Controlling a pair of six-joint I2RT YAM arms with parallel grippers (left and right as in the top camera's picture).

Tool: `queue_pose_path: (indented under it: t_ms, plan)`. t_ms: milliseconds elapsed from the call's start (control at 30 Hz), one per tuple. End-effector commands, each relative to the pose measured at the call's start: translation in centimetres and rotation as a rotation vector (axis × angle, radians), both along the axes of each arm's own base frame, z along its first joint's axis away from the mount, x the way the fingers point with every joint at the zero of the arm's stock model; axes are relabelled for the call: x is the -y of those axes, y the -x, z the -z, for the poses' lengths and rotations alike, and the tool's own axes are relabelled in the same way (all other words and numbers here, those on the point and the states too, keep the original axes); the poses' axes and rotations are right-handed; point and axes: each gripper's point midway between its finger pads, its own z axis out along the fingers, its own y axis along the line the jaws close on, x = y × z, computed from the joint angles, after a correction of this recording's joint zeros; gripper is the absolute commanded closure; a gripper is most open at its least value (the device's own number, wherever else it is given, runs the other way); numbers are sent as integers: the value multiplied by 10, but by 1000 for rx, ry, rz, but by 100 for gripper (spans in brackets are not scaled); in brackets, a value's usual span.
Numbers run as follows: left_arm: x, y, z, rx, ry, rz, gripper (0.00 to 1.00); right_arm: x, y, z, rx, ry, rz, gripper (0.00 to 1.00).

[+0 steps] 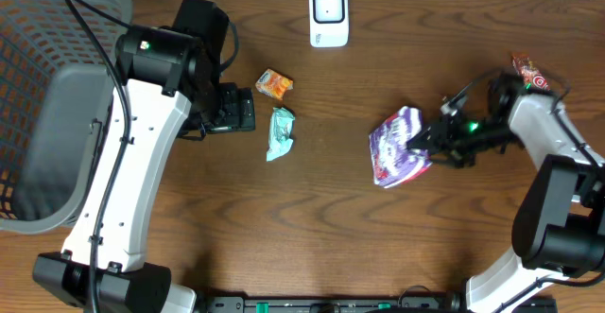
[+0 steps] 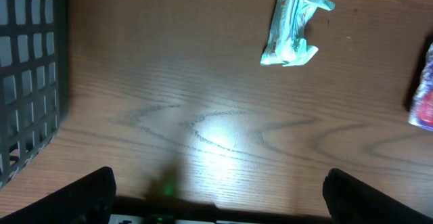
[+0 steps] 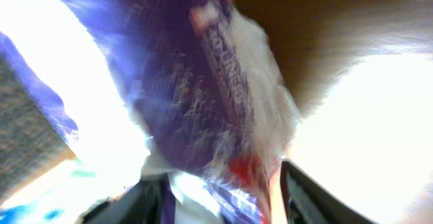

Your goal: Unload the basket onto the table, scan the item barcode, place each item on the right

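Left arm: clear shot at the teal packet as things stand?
Probably yes. The left gripper stands open just beside the teal packet, with bare table between them; the orange packet lies off to the side, apart.

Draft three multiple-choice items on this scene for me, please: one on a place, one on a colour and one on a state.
1. Where on the table does the white scanner stand?
A. at the near edge, by the arm bases
B. at the far edge, near the middle
C. at the left edge

2. What colour is the bag at the right gripper?
A. purple
B. yellow
C. black

3. How does the left gripper stand?
A. shut on nothing
B. shut on a packet
C. open, with nothing between its fingers

Answers:
1 B: the overhead view shows it at the edge opposite the arms, about mid-table.
2 A: the overhead and right wrist views both show purple wrapping.
3 C: its wrist view shows the fingers far apart over bare wood.
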Motion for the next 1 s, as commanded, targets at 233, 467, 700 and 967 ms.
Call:
queue_pose_path:
  t_ms: [233,467,700,967]
  plan:
    - [-1,-1,0,-1,-6,-2,2,64,-20,-42,31,420,-65,25]
    - [-1,-1,0,-1,-6,-2,2,56,-19,-37,30,410,-84,23]
    - [-1,-1,0,-1,-6,-2,2,29,-17,-37,46,413,-166,24]
    - [-1,-1,0,-1,-6,-2,2,-10,-8,-22,36,560,-280,32]
